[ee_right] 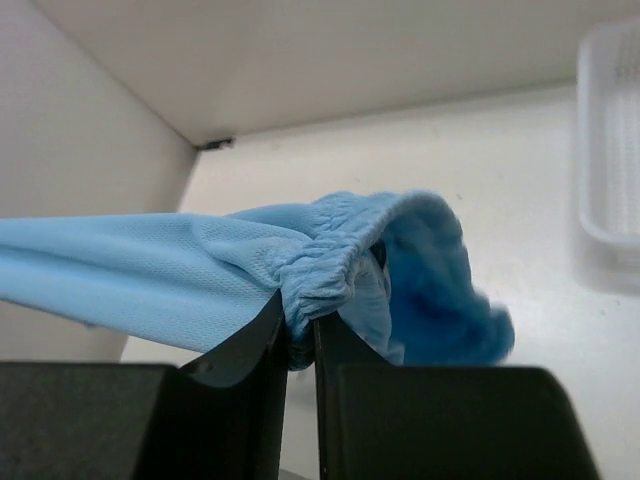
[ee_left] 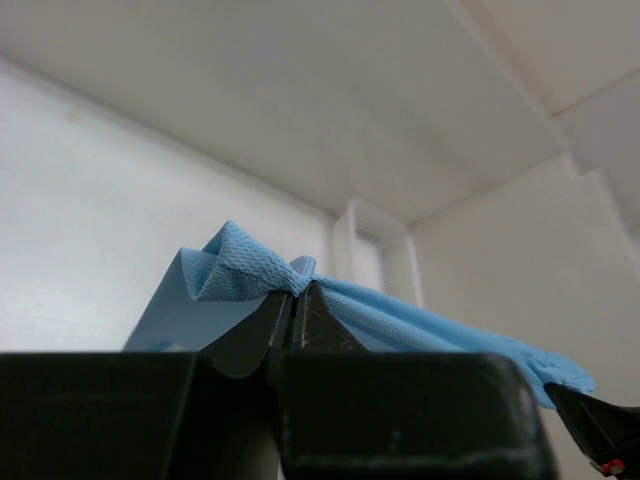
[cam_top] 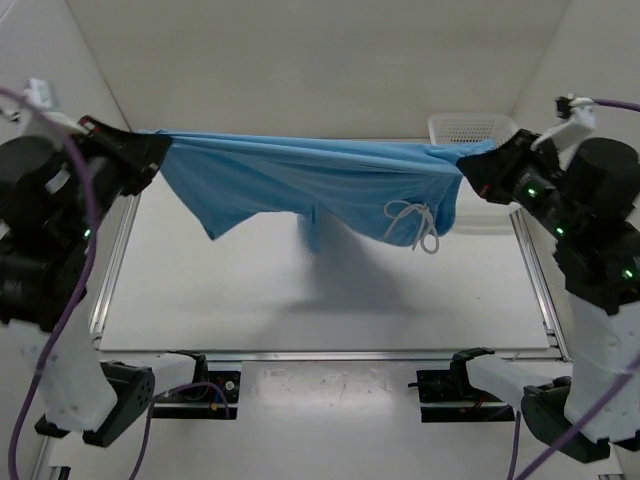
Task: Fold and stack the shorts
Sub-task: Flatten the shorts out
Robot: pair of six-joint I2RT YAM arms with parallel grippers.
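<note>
the shorts (cam_top: 300, 180) hang in the air, pulled into a nearly level line between the two pincers, with the light blue cloth sagging below that line. they are held above the desk (cam_top: 300, 300) and cast a soft shadow (cam_top: 340, 270) on it.

the left pincer (cam_top: 150, 150) is clamped on one end of the shorts. in its wrist view the fingers (ee_left: 255, 330) are pressed together with only cloth between them, and a small bunch of mesh-textured fabric stands up just above the tips. from there a loose flap droops lowest close to this pincer.

the right pincer (cam_top: 468, 165) is clamped on the other end. its wrist view shows the gathered elastic waistband (ee_right: 320, 260) pinched between the tips, with a folded lump of cloth spilling past them on the far side. the white drawstring (cam_top: 415, 222) dangles from the sagging edge, near this pincer and below it.

a white mesh basket (cam_top: 470, 128) sits on the desk just behind the right pincer, well apart from the left one, partly hidden by the cloth and the arm.
</note>
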